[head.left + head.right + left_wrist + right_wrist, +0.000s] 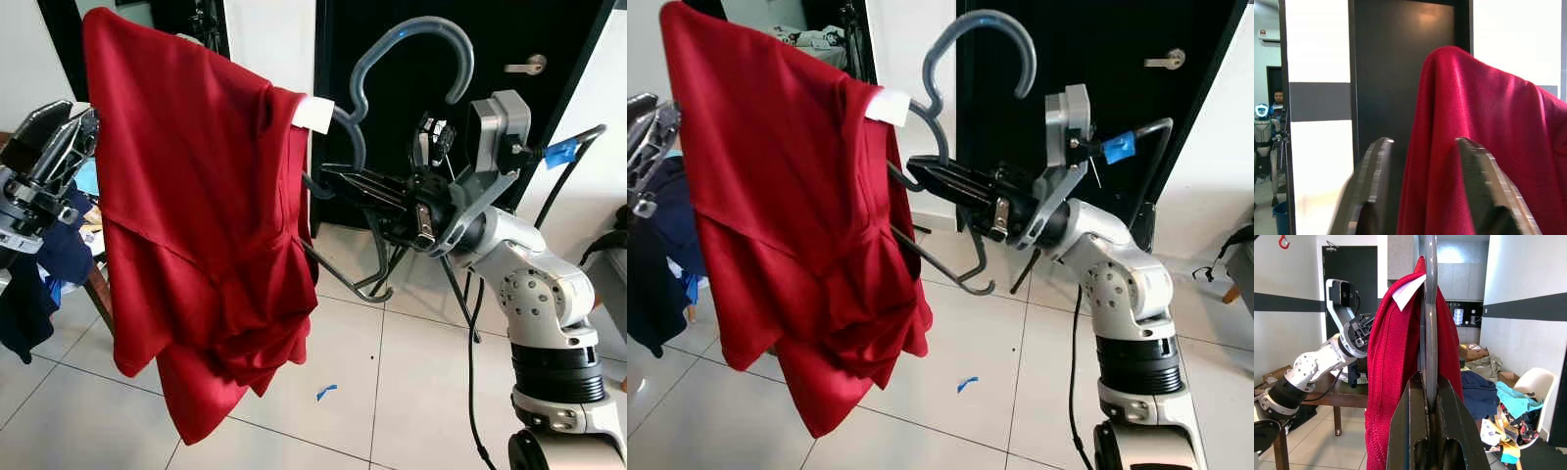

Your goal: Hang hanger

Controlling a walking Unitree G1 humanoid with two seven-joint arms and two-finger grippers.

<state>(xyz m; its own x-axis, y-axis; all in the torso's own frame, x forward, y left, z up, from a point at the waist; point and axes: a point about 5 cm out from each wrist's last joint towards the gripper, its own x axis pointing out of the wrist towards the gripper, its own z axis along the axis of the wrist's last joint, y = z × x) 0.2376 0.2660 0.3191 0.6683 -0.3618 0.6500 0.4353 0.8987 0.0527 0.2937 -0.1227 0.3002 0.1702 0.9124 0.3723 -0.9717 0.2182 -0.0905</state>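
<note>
The left claw (86, 127) sits at nine o'clock in the head view, raised beside a red shirt (196, 215). Its two fingers (1371, 196) stand apart, with a fold of the red cloth just beyond their tips; whether they touch the cloth cannot be told. Behind it, a pile of dark blue clothes (39, 274) is cut off by the picture's edge.

One red shirt hangs in mid-air at the centre, draped over one grey plastic hanger (411, 44). The cloth hides one of the hanger's shoulders; its hook curves up free at twelve o'clock in front of a black door (549, 29). A white label (314, 115) shows at the collar.

At three o'clock the right claw (338, 181) reaches in from the silver arm, its fingers clamped together on the hanger's bare shoulder below the neck. A small blue scrap (326, 392) lies on the tiled floor (411, 392) at six o'clock.
</note>
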